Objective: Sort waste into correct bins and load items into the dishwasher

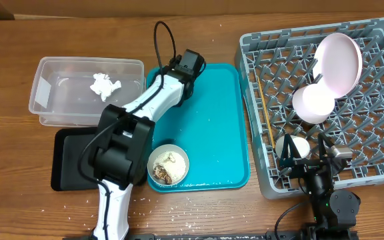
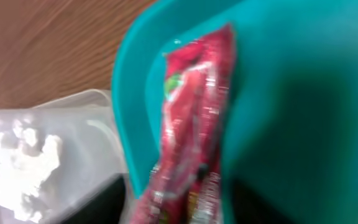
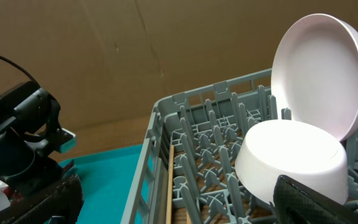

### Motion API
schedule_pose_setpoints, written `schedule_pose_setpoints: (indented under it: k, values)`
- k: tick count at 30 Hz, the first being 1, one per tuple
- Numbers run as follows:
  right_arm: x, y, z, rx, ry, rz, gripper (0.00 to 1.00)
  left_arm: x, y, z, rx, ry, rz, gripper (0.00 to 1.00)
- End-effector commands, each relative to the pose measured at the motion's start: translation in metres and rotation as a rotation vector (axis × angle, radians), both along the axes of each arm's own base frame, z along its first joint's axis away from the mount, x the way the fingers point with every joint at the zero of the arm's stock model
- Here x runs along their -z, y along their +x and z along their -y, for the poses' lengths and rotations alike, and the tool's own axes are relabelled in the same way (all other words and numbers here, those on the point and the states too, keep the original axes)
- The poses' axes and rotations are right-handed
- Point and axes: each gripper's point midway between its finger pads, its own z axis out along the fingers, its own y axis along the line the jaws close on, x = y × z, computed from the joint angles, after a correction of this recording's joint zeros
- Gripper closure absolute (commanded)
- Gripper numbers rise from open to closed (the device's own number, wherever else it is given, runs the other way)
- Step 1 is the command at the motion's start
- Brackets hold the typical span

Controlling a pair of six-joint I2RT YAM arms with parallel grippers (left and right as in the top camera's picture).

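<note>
1. At the table's 9 o'clock side, locate the clear rectangular plastic tub [image 1: 45, 110]. The crumpled white tissue [image 1: 104, 86] lies inside it, near the middle.
2. The shallow black rectangular tray [image 1: 69, 163] sits just at the tub's 6 o'clock side. The left arm covers part of it.
3. The left gripper [image 1: 192, 63] hangs over the 11 o'clock corner of the teal plastic serving tray [image 1: 222, 120]. In the left wrist view, the red crinkled snack wrapper [image 2: 194, 118] crosses the teal rim and runs to the 6 o'clock edge of the view. The fingertips are apart, but you cannot tell whether they are closing.
4. The small pale round bowl [image 1: 184, 159] stands at the teal tray's 7 o'clock corner and holds the whitish-brown food scraps [image 1: 161, 173].
5. The square grey plastic dish rack [image 1: 379, 153] occupies the table's 3 o'clock side.
   - The thin wooden chopsticks [image 1: 267, 113] lie along its 9 o'clock wall.
   - The pinkish-white bowl [image 1: 312, 103] rests rim down near the middle.
   - The round white plate [image 1: 339, 60] stands on edge just at the bowl's 1 o'clock.
6. The right gripper [image 1: 307, 160] sits raised at the rack's 7 o'clock corner. Both dark fingers show in the right wrist view, wide open.
</note>
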Motion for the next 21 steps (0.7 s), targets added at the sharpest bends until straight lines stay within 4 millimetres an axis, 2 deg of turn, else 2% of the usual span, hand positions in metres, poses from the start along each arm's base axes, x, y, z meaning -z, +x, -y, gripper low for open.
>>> schedule_pose_setpoints:
  k: [1,3,6,8,9,11,13,16,17,18,21]
  values:
    - [0.002,0.000,0.002,0.013,-0.004,0.004,0.00,-0.013,0.004,-0.006,-0.008,0.035,0.019,0.96]
    - [0.002,0.000,0.002,0.013,-0.004,0.004,0.00,-0.031,0.004,0.002,-0.026,0.011,0.044,0.96]
    - [0.002,0.000,0.002,0.013,-0.004,0.004,0.00,-0.075,-0.001,0.024,-0.053,-0.107,0.076,0.96]
    - [0.002,0.000,0.002,0.013,-0.004,0.004,0.00,-0.111,-0.008,0.038,-0.070,-0.241,0.094,0.96]
    - [0.002,0.000,0.002,0.013,-0.004,0.004,0.00,-0.151,-0.018,0.042,-0.102,-0.362,0.124,0.96]
    - [0.002,0.000,0.002,0.013,-0.004,0.004,0.00,-0.183,-0.029,0.029,-0.162,-0.417,0.176,0.96]
    - [0.002,0.000,0.002,0.013,-0.004,0.004,0.00,-0.200,-0.040,0.001,-0.250,-0.405,0.208,0.96]
    - [0.002,0.000,0.002,0.013,-0.004,0.004,0.00,-0.196,-0.053,-0.045,-0.417,-0.372,0.190,0.95]
    - [0.002,0.000,0.002,0.013,-0.004,0.004,0.00,-0.178,-0.054,-0.063,-0.485,-0.401,0.145,0.80]
    - [0.002,0.000,0.002,0.013,-0.004,0.004,0.00,-0.167,-0.052,-0.071,-0.502,-0.428,0.113,0.75]
    - [0.002,0.000,0.002,0.013,-0.004,0.004,0.00,-0.149,-0.058,-0.074,-0.496,-0.517,-0.003,0.70]
